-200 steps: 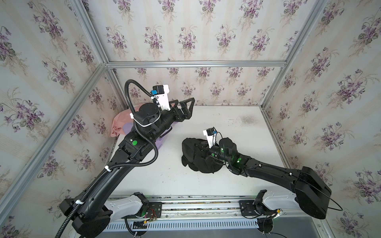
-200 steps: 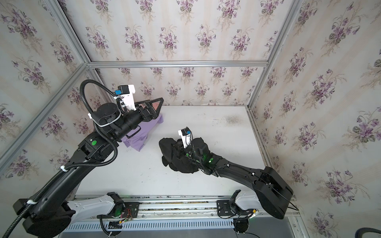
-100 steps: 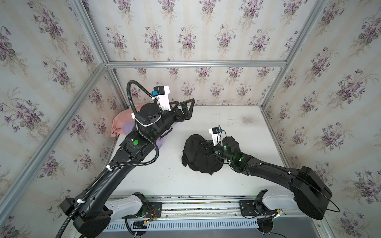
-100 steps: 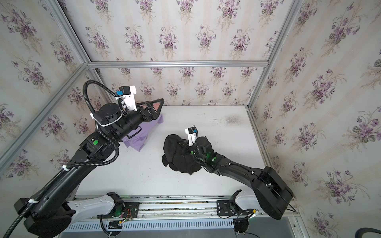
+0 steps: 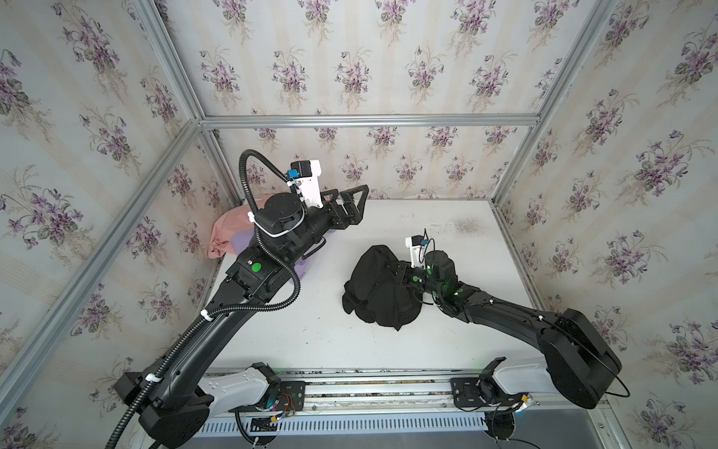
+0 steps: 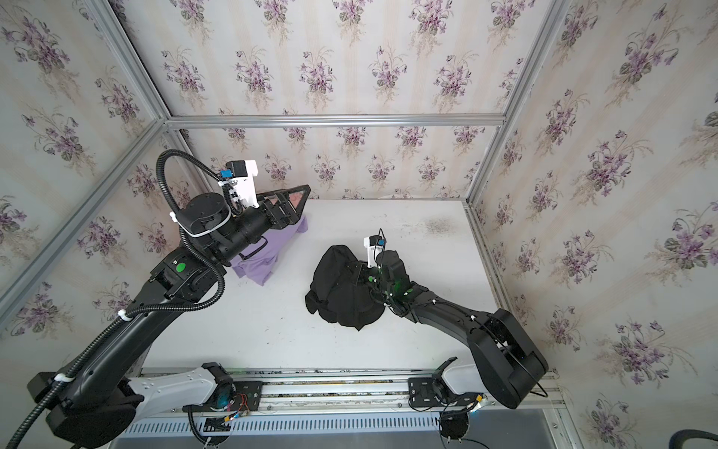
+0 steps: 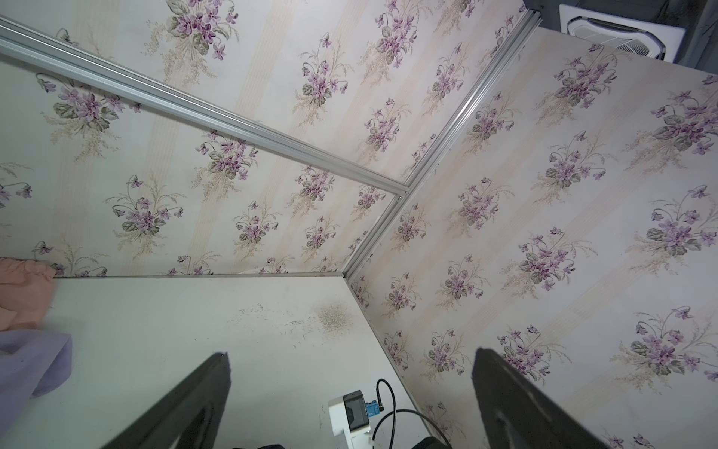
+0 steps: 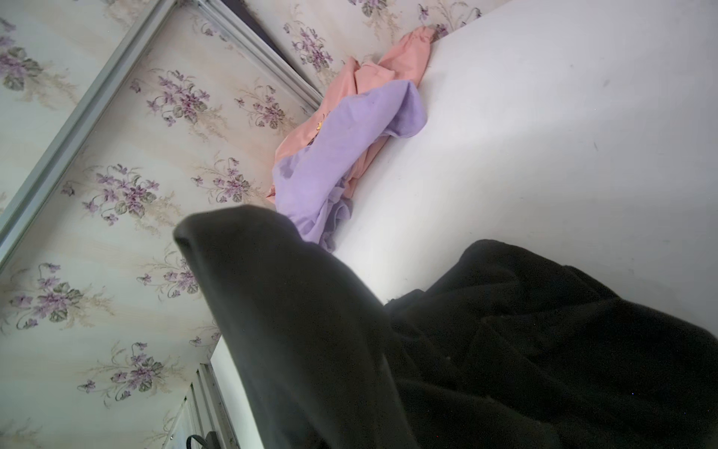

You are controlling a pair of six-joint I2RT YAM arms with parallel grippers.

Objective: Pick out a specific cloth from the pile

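Since a second ago we see the right gripper (image 5: 394,273) slide a little toward the right edge of the table (image 5: 311,342), and the top of the cloth (image 5: 373,287) comes down with it, while the lower folds lie where they lay. Our left gripper (image 7: 351,353) has hardly shifted.

We find the right gripper's jaws pressed together on a gathered fold of the cloth. From the right wrist we see neither finger plainly; black fabric hides both. The left gripper's fingers (image 7: 186,404) stand wide apart with nothing between them, raised above the far left part of the table and aimed toward its far right corner.

The cloth, plain black, sits a little right of the table's middle in both top views. Its upper part is lifted to the gripper, and its lower part rests crumpled on the white surface. We see it well apart from the pile (image 8: 349,136).

The pile lies in the far left corner of the table. There the lilac garment (image 6: 260,264) drapes over the salmon-pink shirt (image 5: 229,229), and the left arm (image 5: 233,318) partly covers both in the top views.

Along the near edge we see the rail (image 5: 369,385) that carries both arm bases. Flowered wallpaper (image 5: 349,58) in an aluminium frame closes the table on three sides.
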